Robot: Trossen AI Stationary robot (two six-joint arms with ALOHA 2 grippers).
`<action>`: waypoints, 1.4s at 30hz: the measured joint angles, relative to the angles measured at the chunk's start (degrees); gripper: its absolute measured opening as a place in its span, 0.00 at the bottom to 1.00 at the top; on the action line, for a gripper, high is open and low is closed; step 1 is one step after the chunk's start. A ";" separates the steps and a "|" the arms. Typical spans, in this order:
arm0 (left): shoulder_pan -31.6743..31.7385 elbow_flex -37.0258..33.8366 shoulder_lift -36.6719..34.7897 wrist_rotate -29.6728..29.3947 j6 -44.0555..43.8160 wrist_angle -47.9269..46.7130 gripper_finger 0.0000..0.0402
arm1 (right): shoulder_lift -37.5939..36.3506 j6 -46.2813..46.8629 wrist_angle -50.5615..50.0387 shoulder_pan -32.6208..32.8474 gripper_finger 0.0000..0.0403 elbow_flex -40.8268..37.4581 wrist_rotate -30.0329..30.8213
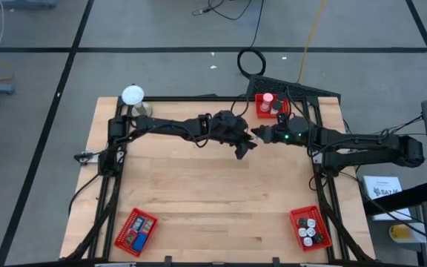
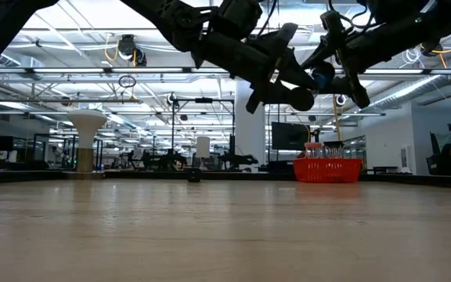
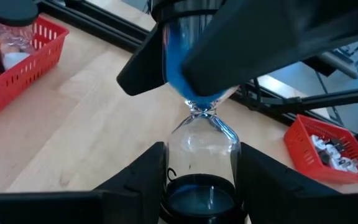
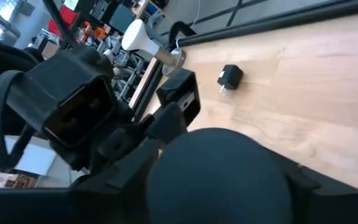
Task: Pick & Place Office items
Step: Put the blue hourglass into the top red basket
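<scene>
An hourglass (image 3: 202, 134) with blue sand is pinched at one cap by the left tool (image 3: 201, 186) above the counter (image 1: 213, 193), its other cap between the right tool's (image 1: 260, 136) spread fingers.

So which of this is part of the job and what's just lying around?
Job: hourglass, in the left gripper, right gripper at its other end; small items in red baskets.
Lying about: white ball on stand; black plug.

Hourglass (image 3: 201, 155) top bulb hidden behind right pincer (image 3: 229, 50); basket (image 1: 308, 228) contents too small.
</scene>
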 joint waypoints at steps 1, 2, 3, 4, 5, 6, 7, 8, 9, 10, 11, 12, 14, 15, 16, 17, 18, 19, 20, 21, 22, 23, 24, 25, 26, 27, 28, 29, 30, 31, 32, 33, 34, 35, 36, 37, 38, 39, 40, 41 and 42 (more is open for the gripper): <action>0.05 0.06 -0.01 -0.03 -0.26 -0.05 0.43 | -0.09 -0.51 0.11 0.00 0.54 0.00 0.22; 0.12 0.08 -0.02 0.25 -0.45 0.01 0.45 | -0.29 -1.11 0.13 0.00 0.50 -0.01 0.48; 0.26 0.10 -0.02 0.89 -0.73 0.16 0.47 | -0.60 -1.62 0.15 0.00 0.47 -0.02 0.94; 0.40 0.12 -0.02 1.72 -1.27 0.22 0.50 | -0.87 -2.55 0.30 0.02 0.46 -0.02 1.25; 0.62 0.14 -0.02 2.46 -1.93 0.02 0.53 | -1.12 -3.40 0.42 0.02 0.46 -0.02 1.32; 0.91 0.14 -0.02 3.48 -2.80 -0.14 0.55 | -1.40 -4.11 0.52 0.02 0.46 -0.02 1.64; 1.34 0.14 -0.22 4.85 -3.55 -0.44 0.58 | -1.74 -4.80 0.51 0.02 0.46 -0.02 2.16; 1.83 0.12 -0.76 5.93 -4.06 -1.65 0.61 | -2.01 -5.65 0.67 0.01 0.46 -0.02 2.74; 2.22 0.06 -1.15 6.53 -4.10 -2.99 0.63 | -2.20 -6.43 1.36 -0.13 0.46 -0.01 3.14; 2.59 0.07 -1.85 6.28 -3.71 -3.47 0.66 | -2.51 -7.22 1.84 -0.57 0.46 0.04 3.24; 3.05 0.08 -2.85 5.72 -2.77 -5.30 0.68 | -2.94 -7.99 1.69 -1.23 0.46 0.09 3.31; 3.36 0.08 -3.80 4.67 -1.48 -7.36 0.69 | -3.13 -8.79 1.22 -1.99 0.46 0.32 3.25; 3.67 0.05 -5.94 0.88 1.69 -9.73 0.70 | -3.02 -11.42 0.58 -3.96 0.46 1.38 3.61; 3.72 -0.34 -6.87 -0.83 3.07 -10.22 0.70 | -3.02 -12.98 -0.79 -5.20 0.46 1.91 3.81; 3.72 -1.21 -8.18 -2.11 3.86 -9.78 0.69 | -2.70 -14.55 -2.52 -6.66 0.46 2.68 4.16; 3.67 -2.48 -9.31 -2.83 4.03 -9.04 0.68 | -2.26 -16.37 -3.43 -8.34 0.46 3.38 4.19; 3.44 -4.18 -10.38 -3.26 3.99 -7.17 0.66 | -1.75 -18.23 -4.38 -10.02 0.46 3.91 4.19; 3.24 -6.00 -11.43 -3.52 3.71 -5.00 0.63 | -0.98 -20.32 -5.07 -11.85 0.46 4.19 4.21; 3.02 -8.22 -12.53 -3.69 3.19 -2.94 0.60 | -0.27 -22.32 -5.03 -13.60 0.46 4.29 4.20; 2.94 -10.63 -13.80 -3.74 2.45 -1.38 0.57 | 0.62 -23.96 -5.04 -15.32 0.46 4.31 4.18; 2.85 -13.03 -14.76 -3.69 1.73 0.58 0.54 | 1.75 -25.37 -5.14 -16.90 0.46 4.31 4.14; 2.73 -15.27 -15.63 -3.75 0.80 2.74 0.51 | 2.96 -26.74 -4.85 -18.34 0.46 4.31 3.89; 2.69 -17.83 -17.02 -3.93 -0.22 4.37 0.48 | 4.31 -28.02 -4.44 -19.72 0.46 4.31 3.01; 2.69 -20.14 -18.26 -4.06 -1.16 4.77 0.45 | 5.79 -29.37 -3.56 -20.74 0.46 4.31 2.54; 2.73 -22.22 -19.20 -4.52 -1.78 6.53 0.42 | 7.25 -31.04 -2.26 -21.41 0.46 4.31 2.49; 2.73 -23.99 -20.39 -4.76 -2.50 8.27 0.40 | 8.54 -32.95 -1.27 -21.85 0.46 4.31 2.49; 2.73 -26.04 -21.61 -4.92 -3.22 8.69 0.37 | 9.76 -34.58 -0.37 -22.27 0.46 4.31 2.59; 2.73 -27.65 -22.64 -5.31 -3.83 8.85 0.35 | 11.01 -35.73 0.59 -22.58 0.46 4.33 2.72; 2.72 -28.87 -23.48 -6.05 -4.28 9.86 0.34 | 12.09 -36.79 1.33 -23.08 0.46 4.33 2.74; 2.53 -30.09 -24.23 -7.09 -4.59 10.29 0.32 | 12.94 -37.91 1.99 -23.51 0.46 4.33 2.71; 2.37 -31.18 -25.05 -7.67 -4.89 10.01 0.31 | 13.78 -38.94 2.75 -23.75 0.46 4.33 2.88; 2.28 -31.93 -25.71 -8.41 -5.34 9.84 0.30 | 14.74 -40.36 4.26 -23.94 0.46 4.33 3.73; 2.25 -32.44 -26.15 -9.16 -5.50 9.99 0.29 | 15.39 -41.86 5.20 -24.04 0.46 4.42 4.68; 2.19 -32.93 -26.64 -9.67 -5.59 10.21 0.29 | 15.90 -43.30 5.54 -24.07 0.46 4.42 5.60; 2.09 -33.30 -27.00 -10.03 -5.61 9.97 0.28 | 16.56 -44.68 6.52 -24.14 0.46 4.39 6.25; 1.95 -33.34 -27.06 -10.37 -5.61 9.93 0.28 | 17.20 -45.68 7.69 -24.35 0.46 4.41 6.77; 1.78 -33.34 -27.04 -10.60 -5.61 10.29 0.28 | 17.62 -46.22 7.82 -24.62 0.46 4.44 7.00; 1.61 -33.34 -27.02 -10.78 -5.61 10.09 0.28 | 18.19 -46.42 7.78 -24.93 0.46 4.44 7.05; 1.51 -33.34 -27.02 -10.81 -5.61 10.05 0.28 | 18.97 -46.45 8.27 -25.19 0.46 4.44 7.07; 1.39 -33.34 -27.02 -10.83 -5.61 10.16 0.28 | 19.64 -46.53 8.21 -25.45 0.46 4.44 7.20; 1.20 -33.34 -27.02 -10.90 -5.71 10.08 0.28 | 20.30 -46.94 8.06 -25.58 0.46 4.39 7.24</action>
